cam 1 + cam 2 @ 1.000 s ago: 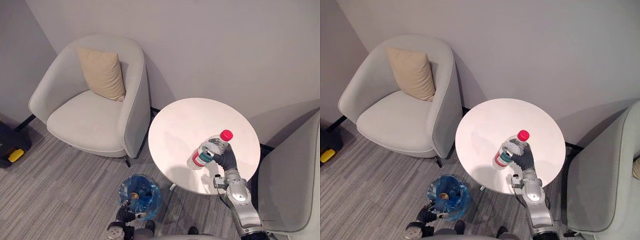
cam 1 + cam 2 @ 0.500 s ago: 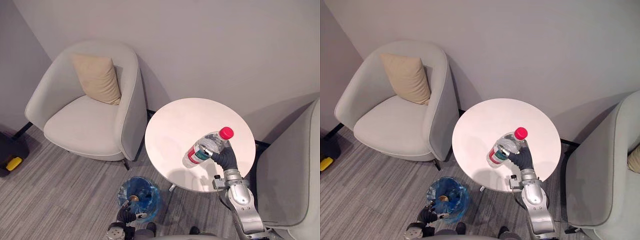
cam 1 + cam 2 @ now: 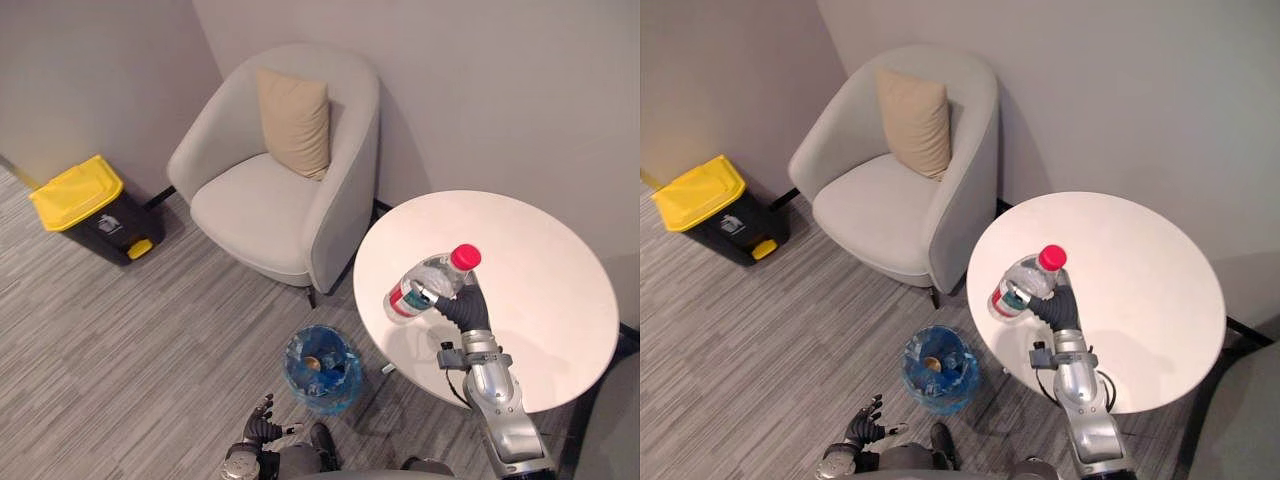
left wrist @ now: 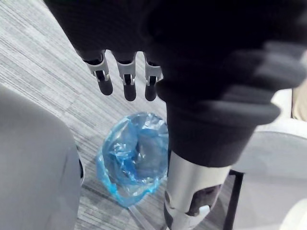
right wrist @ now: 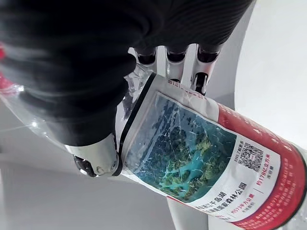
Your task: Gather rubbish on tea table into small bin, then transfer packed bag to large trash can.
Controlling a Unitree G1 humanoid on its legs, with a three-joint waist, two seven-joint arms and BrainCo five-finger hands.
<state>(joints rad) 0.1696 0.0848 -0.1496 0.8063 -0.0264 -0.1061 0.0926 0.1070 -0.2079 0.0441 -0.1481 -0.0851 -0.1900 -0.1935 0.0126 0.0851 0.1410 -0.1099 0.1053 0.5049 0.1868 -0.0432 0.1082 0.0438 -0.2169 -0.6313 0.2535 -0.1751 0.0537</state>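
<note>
your right hand grips the red-capped bottle above the tea table, likely bound for the small bin. your left hand hangs open.

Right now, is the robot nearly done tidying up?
Partly. Some rubbish already lies in the bin beside the table. The right hand holds a bottle above the table, not yet dropped in; the table looks bare otherwise. The left hand hangs open low near the bin. Left to do: drop the bottle in, then carry the bag to the yellow-lidded trash can.
</note>
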